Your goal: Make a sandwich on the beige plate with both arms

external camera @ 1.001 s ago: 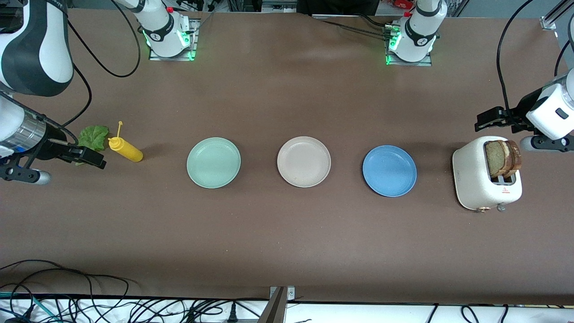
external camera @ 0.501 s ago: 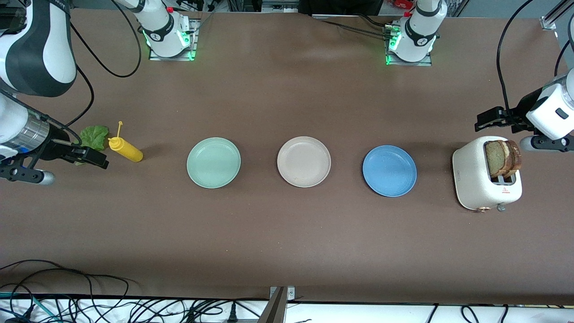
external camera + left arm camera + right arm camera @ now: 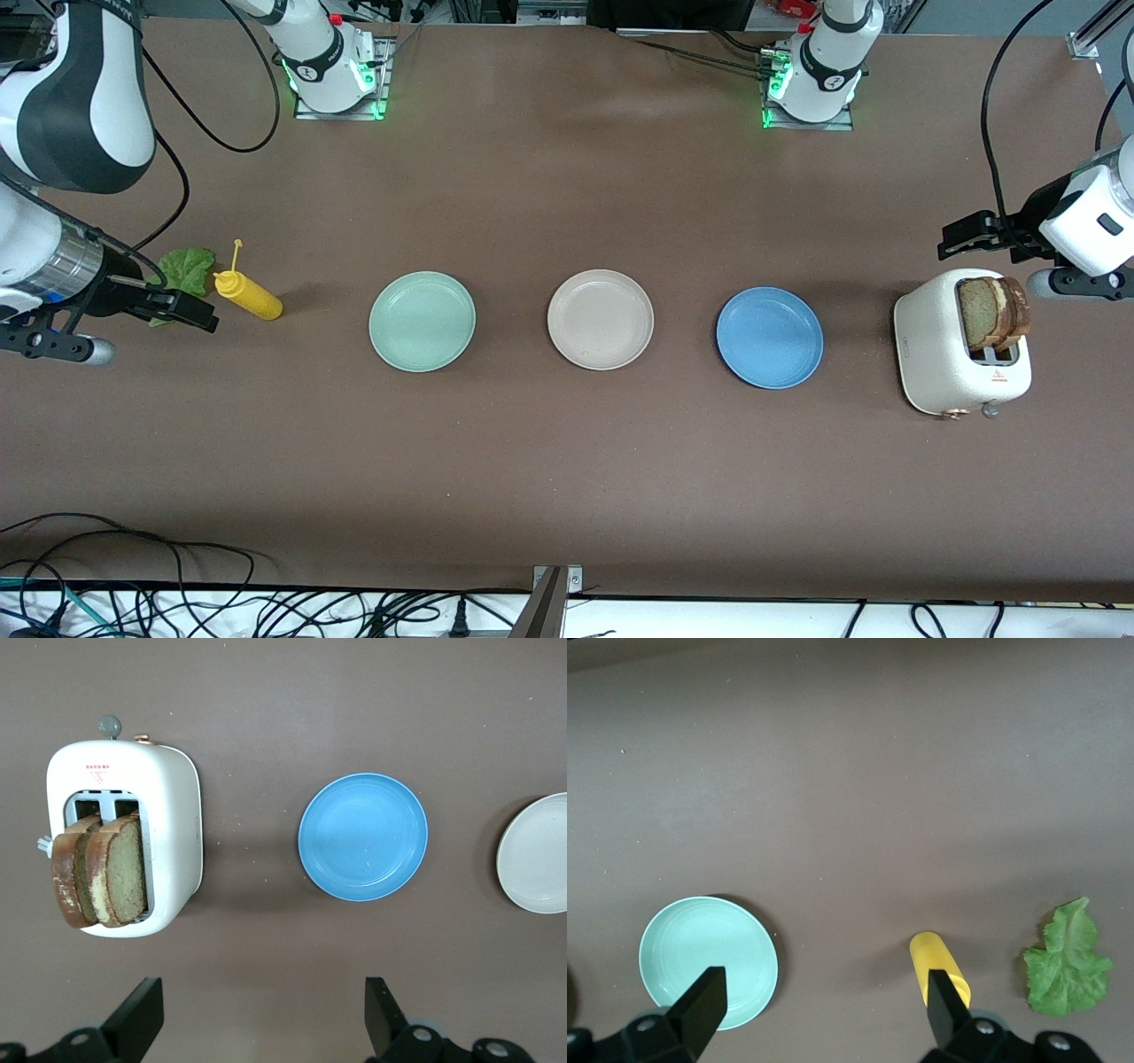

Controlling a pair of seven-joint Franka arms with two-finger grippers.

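The beige plate (image 3: 600,319) lies empty in the middle of the table, between two other plates; its edge also shows in the left wrist view (image 3: 536,855). Two toast slices (image 3: 992,312) (image 3: 102,873) stand upright in the white toaster (image 3: 939,363) at the left arm's end. A green lettuce leaf (image 3: 188,269) (image 3: 1067,961) lies flat at the right arm's end. My left gripper (image 3: 961,237) (image 3: 263,1019) hangs open over bare table beside the toaster. My right gripper (image 3: 193,314) (image 3: 824,1005) is open over the table by the lettuce, holding nothing.
A mint green plate (image 3: 422,321) (image 3: 709,948) and a blue plate (image 3: 769,337) (image 3: 363,837) flank the beige one, both empty. A yellow squeeze bottle (image 3: 250,297) (image 3: 935,966) stands upright beside the lettuce. Cables run along the table's near edge.
The right arm has crept slightly toward the yellow bottle with its gripper still open. The left arm has not moved.
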